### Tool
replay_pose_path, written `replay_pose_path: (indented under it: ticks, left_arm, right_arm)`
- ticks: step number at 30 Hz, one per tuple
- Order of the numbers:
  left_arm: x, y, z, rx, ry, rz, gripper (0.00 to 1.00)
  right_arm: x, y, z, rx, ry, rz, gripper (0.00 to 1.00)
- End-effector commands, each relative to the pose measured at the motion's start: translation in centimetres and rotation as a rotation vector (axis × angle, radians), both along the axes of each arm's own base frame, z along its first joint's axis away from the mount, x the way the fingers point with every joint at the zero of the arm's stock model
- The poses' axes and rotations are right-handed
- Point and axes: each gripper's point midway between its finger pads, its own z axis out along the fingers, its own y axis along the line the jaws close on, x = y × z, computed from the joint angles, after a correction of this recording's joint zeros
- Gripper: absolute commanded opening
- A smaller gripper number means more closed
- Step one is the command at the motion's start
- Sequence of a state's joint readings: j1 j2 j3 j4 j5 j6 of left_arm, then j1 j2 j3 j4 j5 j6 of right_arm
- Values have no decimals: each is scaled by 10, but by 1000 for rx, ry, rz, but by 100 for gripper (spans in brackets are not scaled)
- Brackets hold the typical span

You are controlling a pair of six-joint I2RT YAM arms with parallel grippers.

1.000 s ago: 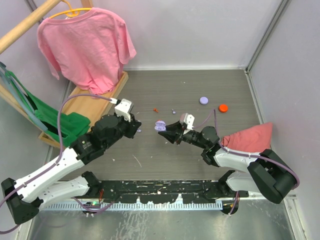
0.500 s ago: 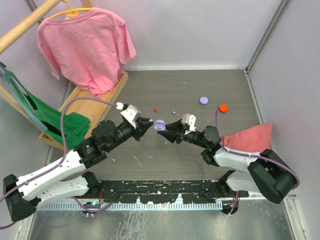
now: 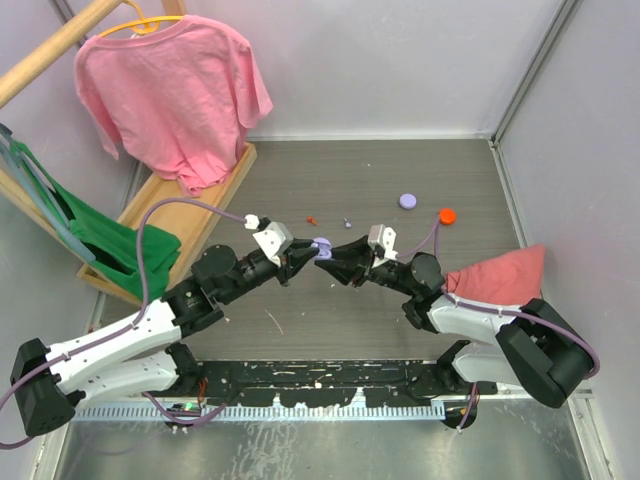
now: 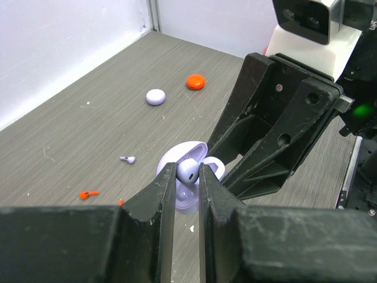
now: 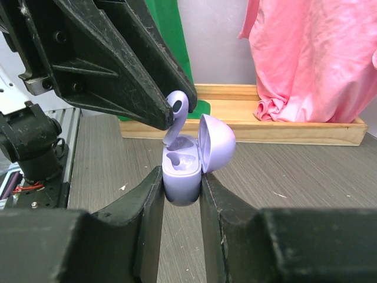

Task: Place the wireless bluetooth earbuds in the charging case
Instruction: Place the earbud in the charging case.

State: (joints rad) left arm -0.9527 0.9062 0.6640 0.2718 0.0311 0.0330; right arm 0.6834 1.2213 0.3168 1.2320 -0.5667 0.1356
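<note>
The charging case [image 5: 182, 171] is lilac, not black, with its lid [image 5: 217, 144] swung open. My right gripper [image 5: 181, 177] is shut on the case body and holds it above the table. My left gripper [image 4: 188, 174] is shut on a lilac earbud [image 4: 189, 170], whose stem [image 5: 178, 106] points down at the case's far slot. The near slot looks empty. A second lilac earbud [image 4: 128, 159] lies loose on the table. In the top view both grippers meet at the case [image 3: 320, 248] mid-table.
A lilac disc [image 3: 408, 201] and an orange disc [image 3: 446, 215] lie at the back right. Orange earbuds [image 3: 312, 219] lie near the loose earbud [image 3: 347, 221]. A wooden rack [image 3: 190, 210] with a pink shirt [image 3: 170, 90] and green cloth [image 3: 110, 240] stands left. A red cloth [image 3: 500, 275] lies right.
My left gripper has swung right with the earbud, from apart from the case to right at its open top. The right gripper has barely moved.
</note>
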Motion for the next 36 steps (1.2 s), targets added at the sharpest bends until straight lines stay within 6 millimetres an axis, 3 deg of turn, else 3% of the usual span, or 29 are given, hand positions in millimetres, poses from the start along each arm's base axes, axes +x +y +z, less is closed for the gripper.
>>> replay_pose_path:
  ticks: [1,15,36]
  left_arm:
    - [-2,-5,30,-75,-95,-25,1]
    - [-3,-5,23,-56,-113,-24,2]
    - [-27,-14,13,-24,-83,-152,22]
  right_arm:
    - [-8,-4,41,105,-96,6,1]
    - [-10,-7,45,115,-104,4,1]
    - [-9,-8,42,109,-106,-7,1]
